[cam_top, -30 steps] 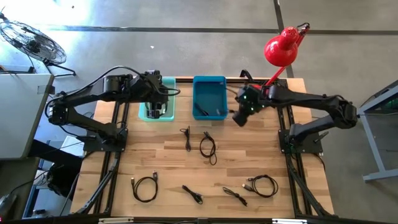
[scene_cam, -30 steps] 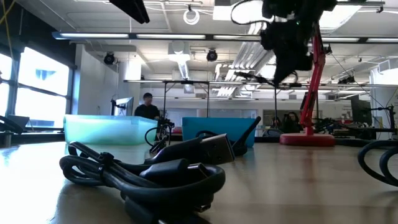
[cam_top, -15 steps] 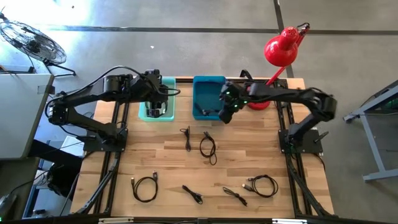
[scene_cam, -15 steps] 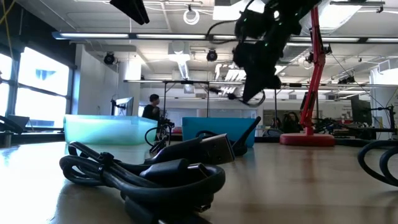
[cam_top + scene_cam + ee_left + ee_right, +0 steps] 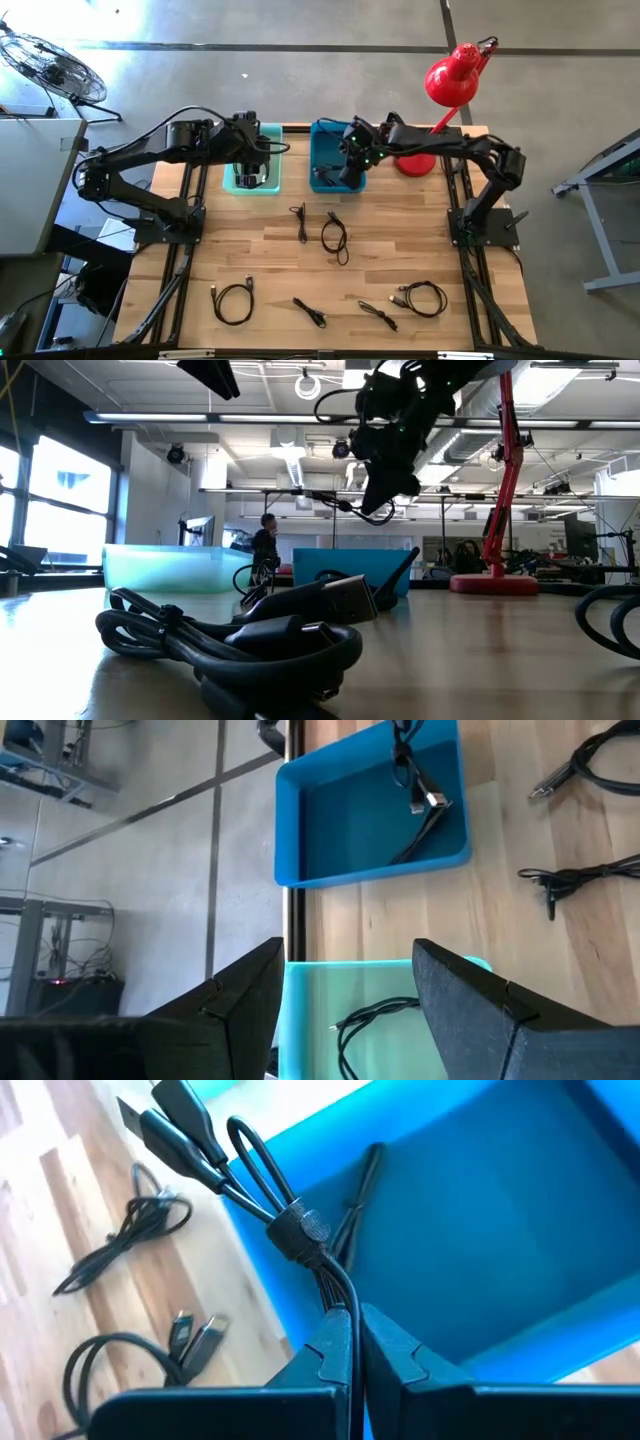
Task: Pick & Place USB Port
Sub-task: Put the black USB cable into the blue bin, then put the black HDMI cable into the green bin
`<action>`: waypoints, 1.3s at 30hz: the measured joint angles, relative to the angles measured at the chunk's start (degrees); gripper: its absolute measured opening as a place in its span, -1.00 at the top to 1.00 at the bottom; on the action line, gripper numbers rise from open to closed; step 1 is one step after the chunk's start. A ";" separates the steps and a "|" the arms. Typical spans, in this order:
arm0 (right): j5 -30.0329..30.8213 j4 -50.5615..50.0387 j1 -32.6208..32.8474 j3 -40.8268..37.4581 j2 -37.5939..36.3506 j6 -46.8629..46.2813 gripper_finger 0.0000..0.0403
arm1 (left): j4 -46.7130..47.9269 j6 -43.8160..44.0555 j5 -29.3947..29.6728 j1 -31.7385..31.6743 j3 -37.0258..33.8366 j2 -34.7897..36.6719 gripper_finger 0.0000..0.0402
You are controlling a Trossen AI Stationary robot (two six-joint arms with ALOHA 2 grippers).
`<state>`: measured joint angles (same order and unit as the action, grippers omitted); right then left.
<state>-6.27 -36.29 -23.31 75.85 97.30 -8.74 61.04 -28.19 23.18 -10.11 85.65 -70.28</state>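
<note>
My right gripper [image 5: 348, 176] is over the blue bin [image 5: 335, 140] at the table's far middle, shut on a black bundled USB cable [image 5: 290, 1220] with its plugs [image 5: 165, 1110] sticking out over the bin's inside. Another cable [image 5: 360, 1185] lies on the bin's floor. My left gripper [image 5: 345, 1005] stays open above the light teal bin [image 5: 265, 135], which holds a coiled cable [image 5: 365, 1020]. My right gripper pinches the bundle's strands [image 5: 335, 1295] between its two fingers, just behind the tie [image 5: 298, 1230], at the end away from the plugs. The fingers slant down from the table's right. The cable is lifted clear, above the blue bin.
Several black cables lie loose on the wooden table [image 5: 400, 250]: two near the middle [image 5: 335, 235], others along the near edge [image 5: 233, 300] [image 5: 422, 297]. A red desk lamp [image 5: 450, 80] stands at the far right corner, close to my right arm.
My right gripper has gone toward the table's left edge with the cable, from beside the blue bin's right wall to above the bin, sinking a little and rolling slightly. It has stayed shut on the cable.
</note>
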 joint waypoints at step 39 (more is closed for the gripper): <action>-14.75 4.66 -0.37 -0.26 1.23 6.33 0.30 | 0.16 1.45 -3.37 0.00 0.00 0.00 -0.07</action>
<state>-21.01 -31.63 -23.68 75.59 98.52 -2.41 61.20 -26.74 19.81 -10.11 85.65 -70.28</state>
